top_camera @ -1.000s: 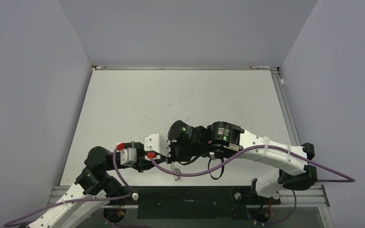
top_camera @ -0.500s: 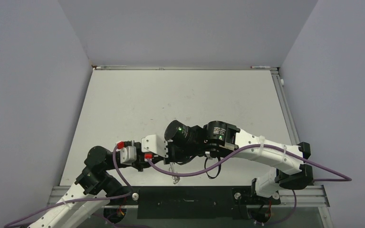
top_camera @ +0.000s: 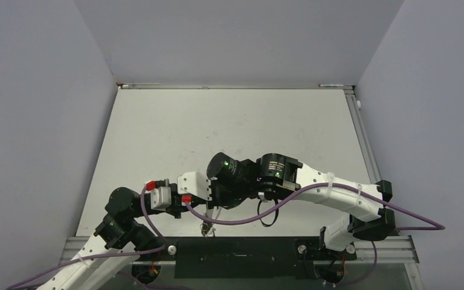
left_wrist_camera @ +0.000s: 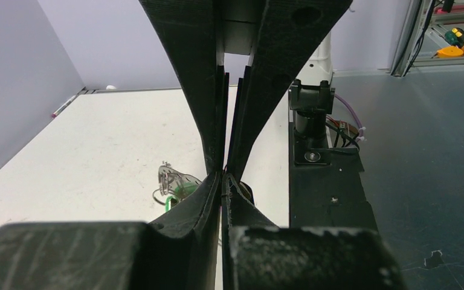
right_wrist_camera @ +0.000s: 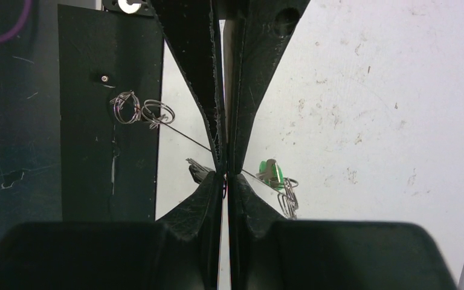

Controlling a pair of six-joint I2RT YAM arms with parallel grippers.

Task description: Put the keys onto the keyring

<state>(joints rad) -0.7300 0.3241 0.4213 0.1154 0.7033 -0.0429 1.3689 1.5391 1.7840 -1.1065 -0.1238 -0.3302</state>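
**Left claw** [left_wrist_camera: 223, 175]: clenched, the two black fingers pressed together at the tips. We cannot tell whether anything is pinched between them. Just left of the tips in the left wrist view, we see the keys [left_wrist_camera: 172, 178] hanging in the air [left_wrist_camera: 96, 151] as a pale, silvery flat piece. A green tag [left_wrist_camera: 180, 192] touches it, and part of a thin loop shows at its edge. The fingers hide the rest of this cluster.

**Right claw** [right_wrist_camera: 223, 172]: also clenched, its tips meeting with no gap. A thin straight wire [right_wrist_camera: 184, 136] runs aslant into the line where the fingers meet and comes out on the other side. We cannot tell whether it is gripped or only passes behind. On one side the wire leads to the keyring [right_wrist_camera: 140, 110], two coiled loops side by side over the black plate [right_wrist_camera: 90, 169]. On the other side it leads to the tag and to a few more loops [right_wrist_camera: 287, 202] just beside it, over the white table. A dark flat stub sits against the left finger at tip height, too small for us to name.

**Top view**: the two claws meet tip to tip near the table's near edge, left of centre, with the left arm reaching in from the near left and the right arm from the near right. A small glinting cluster hangs just on the near side of them, close to the table's near edge and the plate. A purple cable sags beneath the right arm.
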